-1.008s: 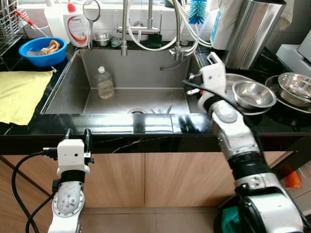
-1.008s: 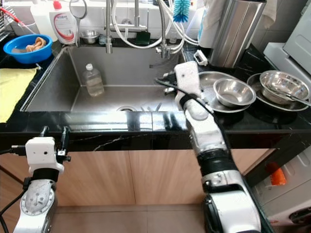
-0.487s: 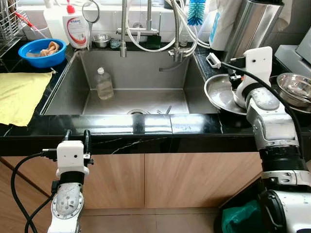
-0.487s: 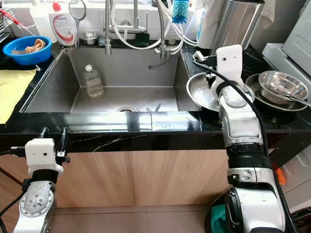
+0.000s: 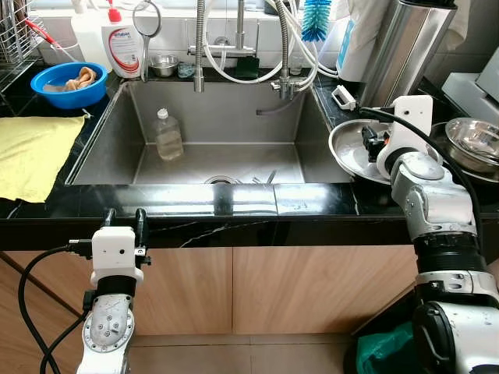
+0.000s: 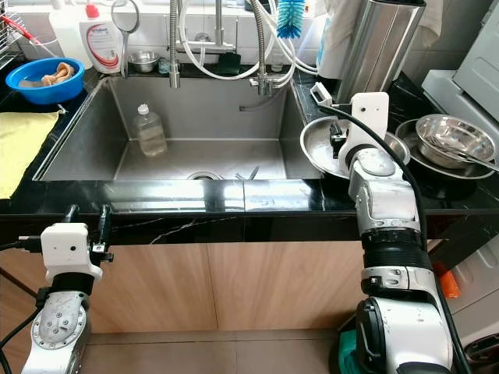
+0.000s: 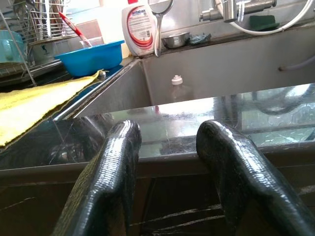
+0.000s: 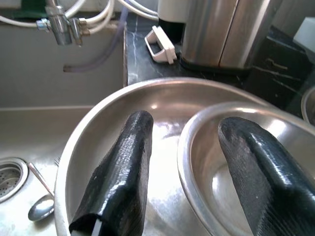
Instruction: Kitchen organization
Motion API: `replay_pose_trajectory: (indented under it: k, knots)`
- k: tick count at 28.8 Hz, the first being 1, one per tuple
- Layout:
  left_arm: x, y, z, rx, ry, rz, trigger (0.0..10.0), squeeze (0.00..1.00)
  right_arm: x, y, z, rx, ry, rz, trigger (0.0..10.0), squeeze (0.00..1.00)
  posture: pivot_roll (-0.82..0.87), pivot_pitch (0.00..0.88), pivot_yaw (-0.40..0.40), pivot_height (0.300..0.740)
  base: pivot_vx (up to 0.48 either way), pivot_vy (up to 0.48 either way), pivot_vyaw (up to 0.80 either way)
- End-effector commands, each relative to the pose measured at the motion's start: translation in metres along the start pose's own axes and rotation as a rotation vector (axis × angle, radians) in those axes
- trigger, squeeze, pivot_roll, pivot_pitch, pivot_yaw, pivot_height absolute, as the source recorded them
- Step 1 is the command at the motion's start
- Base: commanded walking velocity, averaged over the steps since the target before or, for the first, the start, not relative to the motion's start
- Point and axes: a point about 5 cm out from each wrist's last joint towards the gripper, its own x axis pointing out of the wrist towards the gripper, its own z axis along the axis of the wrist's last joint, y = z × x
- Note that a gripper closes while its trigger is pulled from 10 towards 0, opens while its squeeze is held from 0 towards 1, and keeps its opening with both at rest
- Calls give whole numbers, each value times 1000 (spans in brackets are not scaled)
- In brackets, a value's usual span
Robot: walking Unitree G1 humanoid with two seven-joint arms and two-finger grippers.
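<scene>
Right gripper, fingers parted, straddles the rim of a small steel bowl: one finger inside the bowl, the other outside it over the wide steel pan that the bowl sits in. Not yet closed on the rim. Bowl lies directly under and ahead of the gripper, on the black counter just off the sink edge; being round, it has no long axis, so grip depends only on rim alignment, which looks set. Right arm is much the nearer; left gripper, open and empty, hangs low in front of the counter edge, well apart from the bowl.

Materials: bowl and pan thin polished steel, smooth, reflective, prob. slippery under the rubbery textured fingers. Beyond the gripper: tall steel canister, white clip. Away to its sink side: spoon near the drain, clear plastic bottle on sink floor. A second steel bowl sits farther along the counter.
</scene>
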Motion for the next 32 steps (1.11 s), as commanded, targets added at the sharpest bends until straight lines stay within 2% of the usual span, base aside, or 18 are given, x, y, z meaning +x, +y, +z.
replay_pose_trajectory:
  k: [1, 14, 26, 32]
  knots:
    - [-7, -7, -14, -2, 81, -46, 10000, 0, 1, -3, 4, 16, 4, -16, 10000, 0, -57, 0, -52, 740, 0, 0, 0]
    - [-8, -8, -14, -6, 91, -56, 10000, 0, 4, -10, -9, 42, 62, -56, 10000, 0, -56, 0, -54, 740, 0, 0, 0]
    - [-6, -7, -14, -7, 92, -59, 10000, 0, 8, 0, -10, 55, 71, -26, 10000, 0, -53, 0, -51, 740, 0, 0, 0]
    - [-6, -7, -14, -7, 92, -59, 10000, 0, 9, 0, -10, 56, 71, -26, 10000, 0, -53, 0, -51, 740, 0, 0, 0]
